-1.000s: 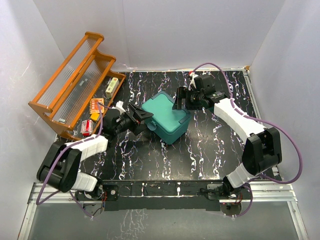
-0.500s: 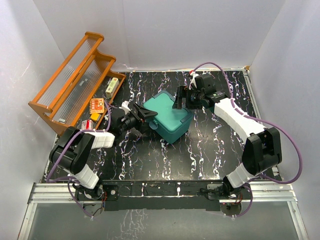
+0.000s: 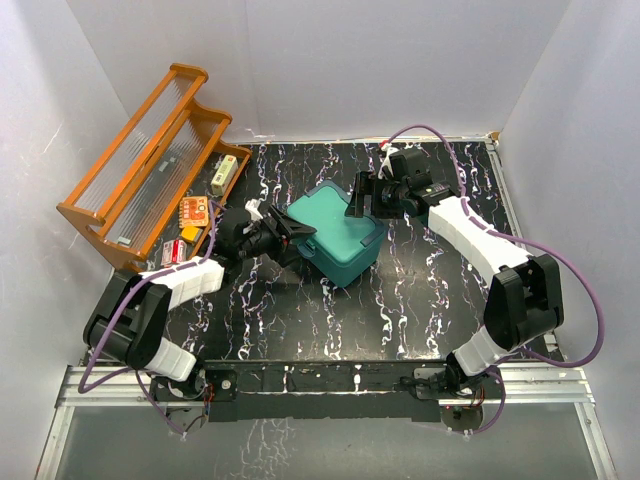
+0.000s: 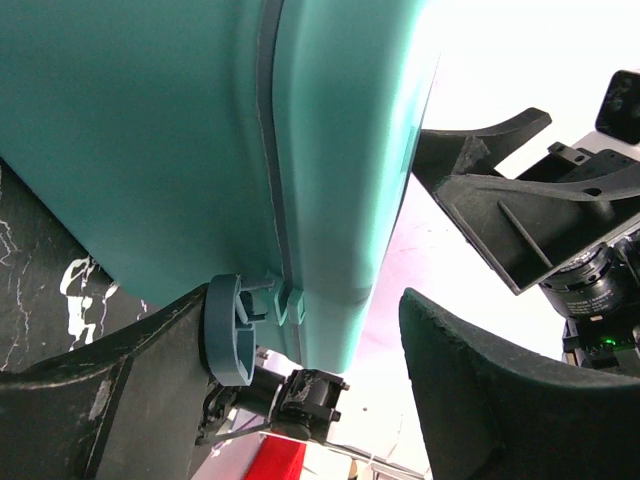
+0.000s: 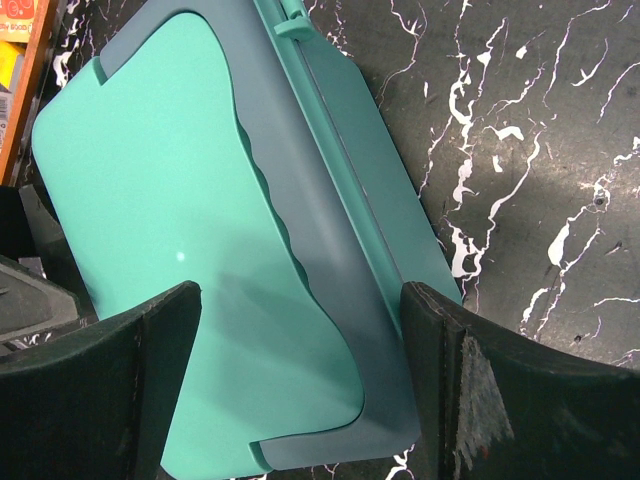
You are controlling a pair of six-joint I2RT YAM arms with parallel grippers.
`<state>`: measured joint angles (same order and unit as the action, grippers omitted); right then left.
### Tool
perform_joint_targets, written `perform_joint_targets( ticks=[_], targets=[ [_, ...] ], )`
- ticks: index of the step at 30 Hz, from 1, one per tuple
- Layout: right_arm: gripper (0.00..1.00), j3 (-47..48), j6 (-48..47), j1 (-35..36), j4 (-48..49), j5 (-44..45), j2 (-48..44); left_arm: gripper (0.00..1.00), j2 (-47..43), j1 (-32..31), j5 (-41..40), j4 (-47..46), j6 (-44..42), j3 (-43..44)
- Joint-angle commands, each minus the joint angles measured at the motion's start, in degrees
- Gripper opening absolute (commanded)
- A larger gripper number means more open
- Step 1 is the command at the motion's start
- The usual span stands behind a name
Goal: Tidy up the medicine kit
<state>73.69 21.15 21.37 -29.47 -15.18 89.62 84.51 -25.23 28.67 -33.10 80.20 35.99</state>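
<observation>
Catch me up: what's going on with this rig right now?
Both arms are at the closed teal medicine kit. The left gripper straddles its left end near a clip, open and not clamped. The right gripper hovers open over the lid from the far side. Small medicine boxes sit in the lowest tier of the orange rack at left.

The closed medicine kit point(image 3: 338, 238) sits between the left gripper point(image 3: 296, 237) and right gripper point(image 3: 360, 200) — both perhaps touching it.

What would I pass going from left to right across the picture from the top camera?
orange wooden rack → teal medicine kit → right arm
</observation>
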Motion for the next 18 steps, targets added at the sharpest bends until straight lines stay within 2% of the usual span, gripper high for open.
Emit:
perform_joint_targets(
  ticks=[1, 9, 18],
  targets=[
    [0.78, -0.45, 0.94, 0.38, 3.18, -0.84, 0.19, 0.68, -4.06, -0.19, 2.36, 5.39, -1.55, 3.45],
    [0.77, -1.17, 1.67, 0.38, 3.74, -0.82, 0.21, 0.68, -5.33, -0.17, 1.94, 19.39, -3.42, 7.74],
    [0.76, -1.95, 1.89, 0.42, 3.97, -0.64, -0.09, 0.67, -5.87, -0.18, 1.99, 24.47, -3.27, 9.53]
  ],
)
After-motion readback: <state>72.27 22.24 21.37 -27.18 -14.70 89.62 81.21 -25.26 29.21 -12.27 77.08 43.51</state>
